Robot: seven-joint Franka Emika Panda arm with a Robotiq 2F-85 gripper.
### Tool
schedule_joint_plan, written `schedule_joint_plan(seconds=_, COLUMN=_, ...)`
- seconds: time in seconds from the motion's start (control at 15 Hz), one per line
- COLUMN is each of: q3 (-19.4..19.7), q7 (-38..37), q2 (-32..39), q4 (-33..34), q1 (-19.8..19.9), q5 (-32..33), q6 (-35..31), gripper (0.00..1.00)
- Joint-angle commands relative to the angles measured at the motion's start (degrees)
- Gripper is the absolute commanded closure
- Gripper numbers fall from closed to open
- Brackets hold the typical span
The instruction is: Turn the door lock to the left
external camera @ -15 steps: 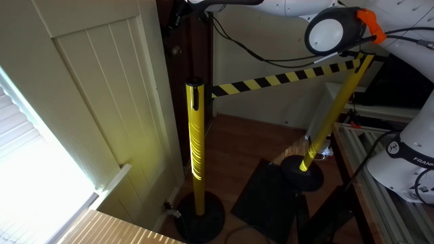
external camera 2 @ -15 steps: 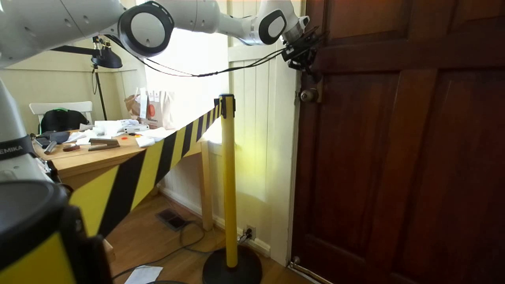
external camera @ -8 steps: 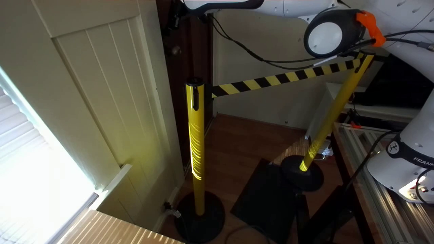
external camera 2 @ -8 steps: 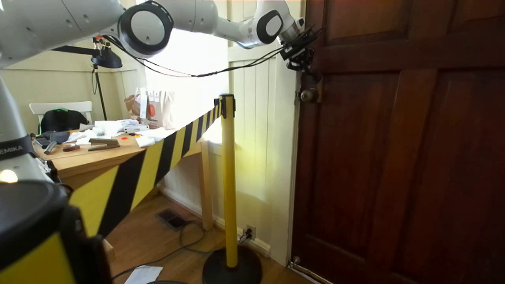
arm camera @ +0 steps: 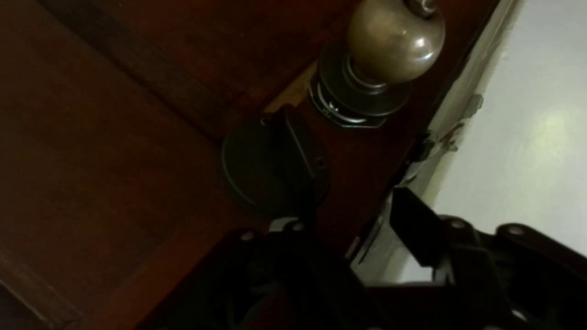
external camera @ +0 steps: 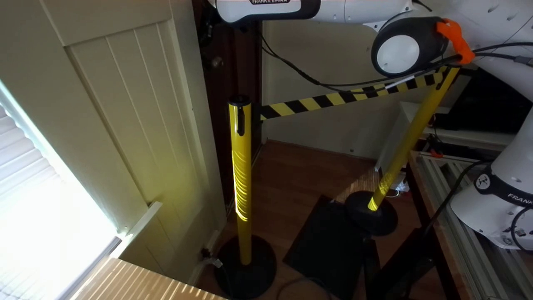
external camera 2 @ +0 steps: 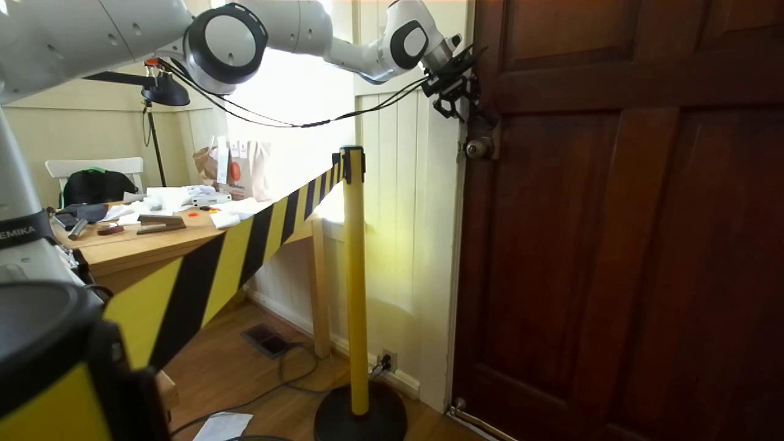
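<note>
The door lock (arm camera: pixel 257 169) is a dark round plate with a raised thumb-turn (arm camera: pixel 300 151) on the brown door; the thumb-turn stands tilted in the wrist view. My gripper (arm camera: pixel 353 217) is open, with the door edge and pale frame showing between its fingers. The left finger overlaps the lock's lower edge in the picture; I cannot tell whether it touches. The right finger is over the frame side. In an exterior view the gripper (external camera 2: pixel 459 103) is just above and left of the dark lock (external camera 2: pixel 488 117). In an exterior view the gripper (external camera: pixel 207 29) is partly cut off and dark.
A brass door knob (arm camera: pixel 396 41) sits beside the lock, and below it in an exterior view (external camera 2: pixel 479 147). The pale door frame (external camera 2: pixel 444 245) borders the door (external camera 2: pixel 551 257). A yellow post (external camera 2: pixel 355 275) with striped tape (external camera 2: pixel 233 257) stands under the arm. Cables hang from the arm.
In the exterior views the gripper has drawn back from the door, towards the frame side, and sunk slightly with more tilt. The arm's forearm and elbow are a little lower. The knob has not moved.
</note>
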State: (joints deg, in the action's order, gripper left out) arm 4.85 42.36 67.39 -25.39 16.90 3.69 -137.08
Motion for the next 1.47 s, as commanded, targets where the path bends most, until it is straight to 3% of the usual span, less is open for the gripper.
schedule_joint_plan(seconds=0.0, q3=2.75, q7=-9.11, q2=-2.14, q4=-2.13, q1=-3.53, q5=3.28, q6=4.95, gripper=0.25)
schedule_joint_plan(seconds=0.27, q3=7.18, q7=-21.37, q2=-5.64, q4=-2.62, q1=-6.47, q5=7.29, q6=18.09, gripper=0.00)
schedule_joint_plan(seconds=0.6, q3=8.03, q7=-31.05, q2=-11.69, q4=-2.34, q1=-9.47, q5=8.19, q6=37.63, gripper=0.00)
schedule_joint_plan(seconds=1.0, q3=5.60, q7=-39.28, q2=-19.44, q4=-2.29, q1=-8.31, q5=5.04, q6=60.35, gripper=0.00)
schedule_joint_plan(seconds=1.2, q3=3.28, q7=-44.58, q2=-22.34, q4=-1.71, q1=-6.80, q5=1.70, q6=67.53, gripper=0.00)
schedule_joint_plan(seconds=1.4, q3=0.46, q7=-50.57, q2=-24.55, q4=-0.81, q1=-4.97, q5=-3.40, q6=69.97, gripper=0.00)
